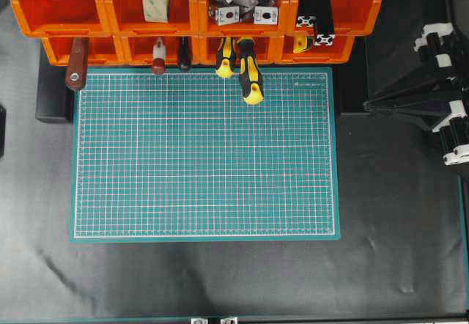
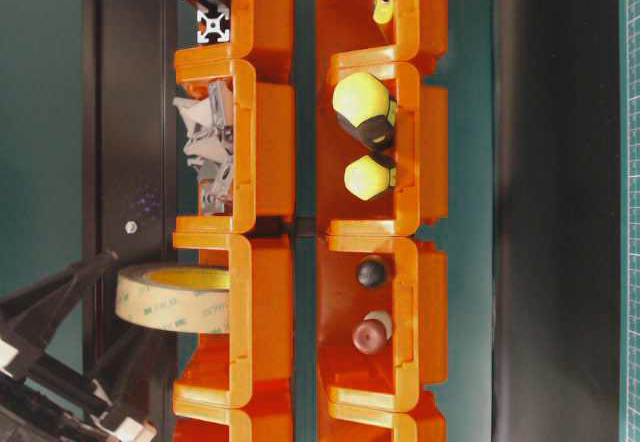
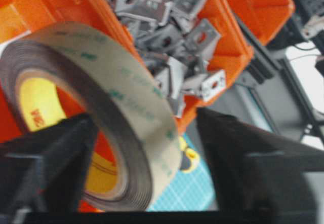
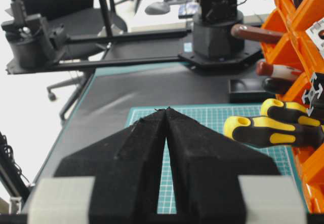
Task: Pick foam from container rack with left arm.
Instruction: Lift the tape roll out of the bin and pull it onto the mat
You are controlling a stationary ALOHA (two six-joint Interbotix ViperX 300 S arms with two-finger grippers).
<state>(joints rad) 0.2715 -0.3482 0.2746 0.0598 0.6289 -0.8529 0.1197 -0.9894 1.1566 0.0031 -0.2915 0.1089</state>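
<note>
Risk one: slip of the large foam tape roll with black outer ring and cream-yellow liner point(image 3: 96, 127) on closure. Cause: smooth curved band, narrow contact faces, roll tilted rather than square to the jaws. Risk two: snagging on the wall of the bright orange plastic bin rack point(image 1: 194, 5) during lift, dragging the rack or tipping the roll out of grasp. Risk three: collision with the grey metal angle brackets point(image 3: 172, 41) in the neighbouring bin, near one finger.

Left black two-fingered gripper point(image 3: 147, 148): jaws apart, straddling the roll across its width, one finger at the hollow face, the other outside the paper-coloured band. Contact on either side not determinable from the wrist view; no firm clamp evident.

Roll location: upper-row bin, second from left in the overhead view, standing on edge, protruding above the rim.

Right black gripper point(image 4: 166, 113): jaws together, empty, to the right of the green gridded cutting mat point(image 4: 212, 117).
</note>
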